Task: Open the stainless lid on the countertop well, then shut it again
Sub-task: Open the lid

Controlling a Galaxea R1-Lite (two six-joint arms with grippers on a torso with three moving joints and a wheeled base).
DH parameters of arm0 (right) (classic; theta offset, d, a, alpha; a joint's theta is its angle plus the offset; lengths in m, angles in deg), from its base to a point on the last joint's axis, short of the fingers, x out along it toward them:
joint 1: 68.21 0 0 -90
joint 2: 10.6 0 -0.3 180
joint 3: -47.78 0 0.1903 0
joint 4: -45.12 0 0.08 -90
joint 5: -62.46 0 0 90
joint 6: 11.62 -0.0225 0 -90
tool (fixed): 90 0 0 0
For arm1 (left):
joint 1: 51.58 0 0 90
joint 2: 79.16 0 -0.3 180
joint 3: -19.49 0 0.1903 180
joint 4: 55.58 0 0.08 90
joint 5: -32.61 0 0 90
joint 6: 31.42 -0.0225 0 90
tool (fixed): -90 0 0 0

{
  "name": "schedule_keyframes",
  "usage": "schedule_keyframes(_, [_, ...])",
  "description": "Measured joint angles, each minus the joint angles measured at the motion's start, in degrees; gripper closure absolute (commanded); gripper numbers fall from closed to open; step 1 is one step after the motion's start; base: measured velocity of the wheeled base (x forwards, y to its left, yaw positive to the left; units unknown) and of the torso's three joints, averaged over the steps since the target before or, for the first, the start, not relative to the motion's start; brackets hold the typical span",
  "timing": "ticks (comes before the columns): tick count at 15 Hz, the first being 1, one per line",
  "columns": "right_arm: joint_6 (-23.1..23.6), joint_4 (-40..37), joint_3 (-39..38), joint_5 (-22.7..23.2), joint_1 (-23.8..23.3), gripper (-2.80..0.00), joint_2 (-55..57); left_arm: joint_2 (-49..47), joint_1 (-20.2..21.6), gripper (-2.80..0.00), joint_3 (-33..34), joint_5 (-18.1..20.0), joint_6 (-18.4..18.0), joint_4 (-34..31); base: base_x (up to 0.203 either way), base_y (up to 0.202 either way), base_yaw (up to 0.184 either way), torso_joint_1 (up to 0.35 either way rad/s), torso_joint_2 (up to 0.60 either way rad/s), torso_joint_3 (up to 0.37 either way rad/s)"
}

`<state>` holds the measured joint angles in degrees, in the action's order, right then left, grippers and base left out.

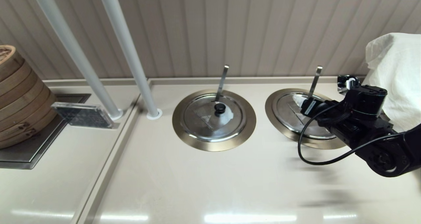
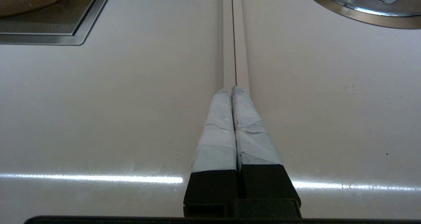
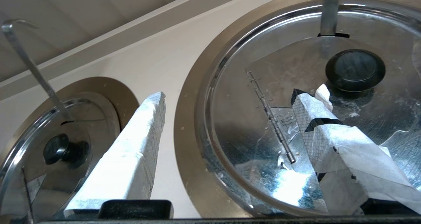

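The stainless lid (image 1: 292, 113) lies flat and closed on the countertop well, whose bronze-tinted flange (image 1: 274, 112) rings it at the right. Its ladle handle (image 1: 315, 81) sticks up at the back. In the right wrist view the lid (image 3: 250, 86) fills the right half of the frame, with its hinge (image 3: 269, 115) and black knob (image 3: 355, 69). My right gripper (image 3: 228, 95) is open just above the lid; one finger (image 3: 315, 115) is close beside the knob, the other (image 3: 138, 141) is out past the flange (image 3: 190, 118). In the head view that gripper (image 1: 301, 103) is mostly hidden behind its wrist. My left gripper (image 2: 230, 90) is shut and empty, low over the counter seam.
The twin lid (image 1: 213, 117) with a whitish patch sits on the middle well, knob and ladle handle up. Two grey poles (image 1: 128, 53) rise at the left. Stacked bamboo steamers (image 1: 19, 95) and a clear plastic block (image 1: 84, 114) stand far left. A white cloth (image 1: 398, 76) bulks at the right.
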<state>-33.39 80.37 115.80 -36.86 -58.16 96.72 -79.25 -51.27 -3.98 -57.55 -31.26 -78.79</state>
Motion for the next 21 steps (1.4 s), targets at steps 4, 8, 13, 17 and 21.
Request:
schedule_keyframes(4, [0.48, 0.07, 0.73, -2.54, -0.33, -2.8, 0.87, 0.0, -0.01, 0.0, 0.0, 0.0, 0.0, 0.0, 0.0, 0.0, 0.0, 0.0, 0.0, 0.0])
schedule_keyframes(8, [1.71, 0.27, 7.08, -3.7, -6.0, -2.8, 7.49, 0.0, 0.0, 0.0, 0.0, 0.0, -0.02, -0.02, 0.0, 0.0, 0.0, 0.0, 0.0, 0.0])
schedule_keyframes(13, [2.53, 0.41, 10.41, -3.55, -9.75, -2.8, 12.43, 0.0, 0.0, 0.0, 0.0, 0.0, 0.0, -0.02, 0.0, 0.0, 0.0, 0.0, 0.0, 0.0])
schedule_keyframes(17, [2.38, 0.39, 12.98, -1.12, -10.53, -2.8, 14.93, 0.0, 0.0, 0.0, 0.0, 0.0, -0.02, -0.02, 0.0, 0.0, 0.0, 0.0, 0.0, 0.0])
schedule_keyframes(21, [2.27, 0.36, 13.39, -0.48, -10.59, -2.8, 15.75, 0.0, 0.0, 0.0, 0.0, 0.0, -0.02, 0.0, 0.0, 0.0, 0.0, 0.0, 0.0, 0.0])
